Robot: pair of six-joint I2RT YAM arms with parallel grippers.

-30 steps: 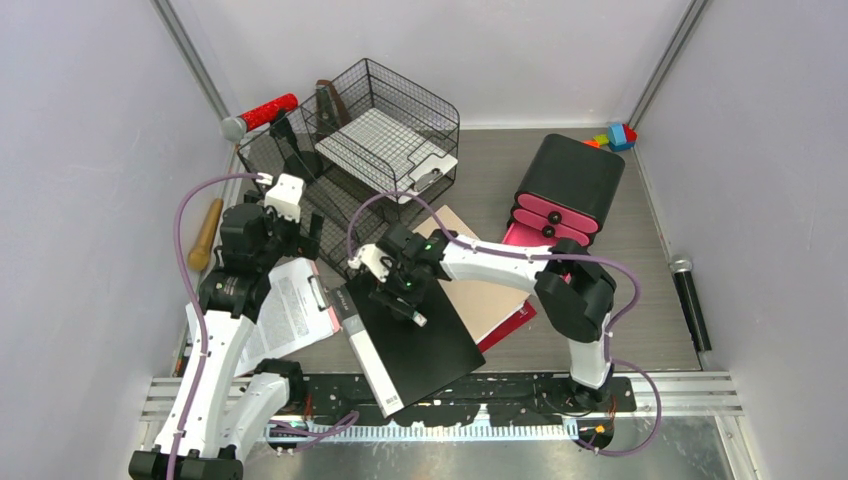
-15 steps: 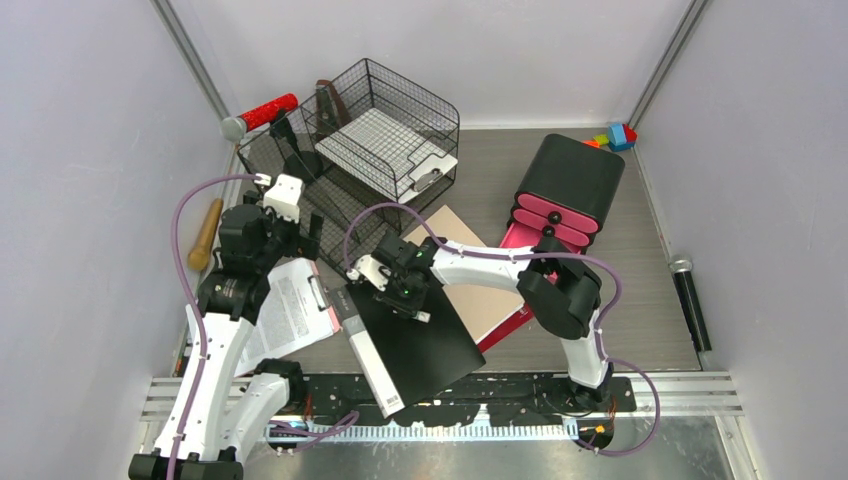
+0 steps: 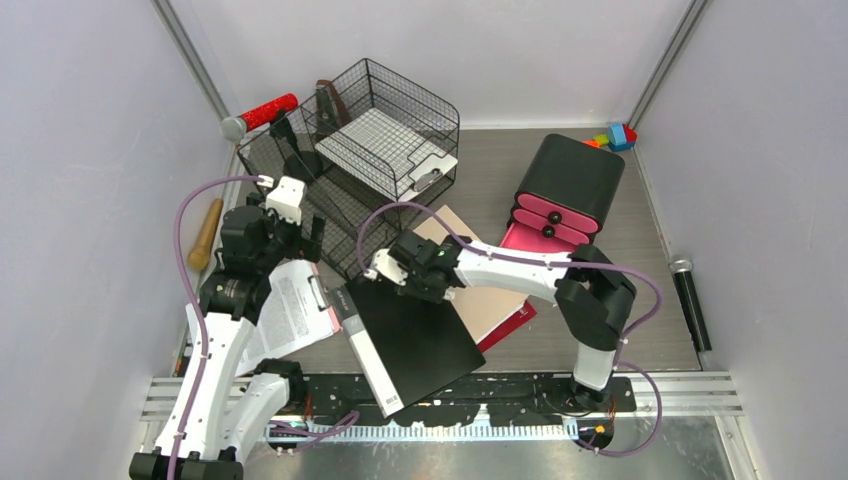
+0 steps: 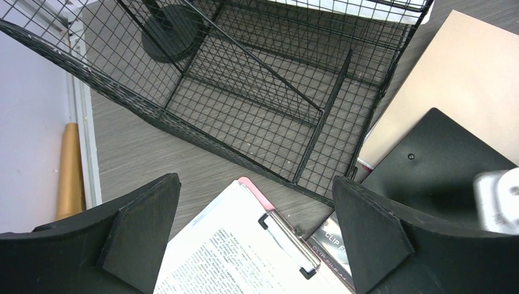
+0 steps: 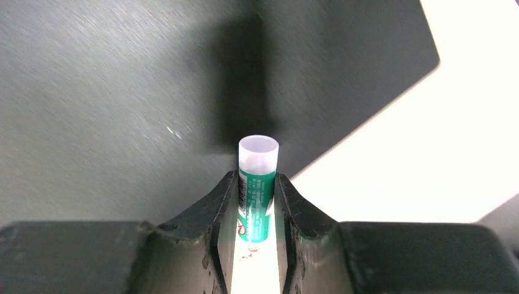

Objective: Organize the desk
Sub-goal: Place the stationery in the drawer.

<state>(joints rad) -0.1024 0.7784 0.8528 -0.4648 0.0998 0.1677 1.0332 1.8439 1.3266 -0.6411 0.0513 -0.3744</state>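
The right claw (image 5: 257, 179) has closed and shifted toward the far corner of the black folder (image 5: 122, 92), and now pinches a green-and-white tube (image 5: 255, 202). The tube's translucent round cap juts past the fingertips, its lower end is hidden between them, and its print is too small to read. Right of the matte folder glares an overexposed pale sheet (image 5: 398, 153). The left claw (image 4: 257, 236) hangs spread wide above a clipboard (image 4: 238, 257), with a wire-mesh rack (image 4: 257, 104) ahead. The streaky grey desk (image 4: 153, 165) lies beneath both.
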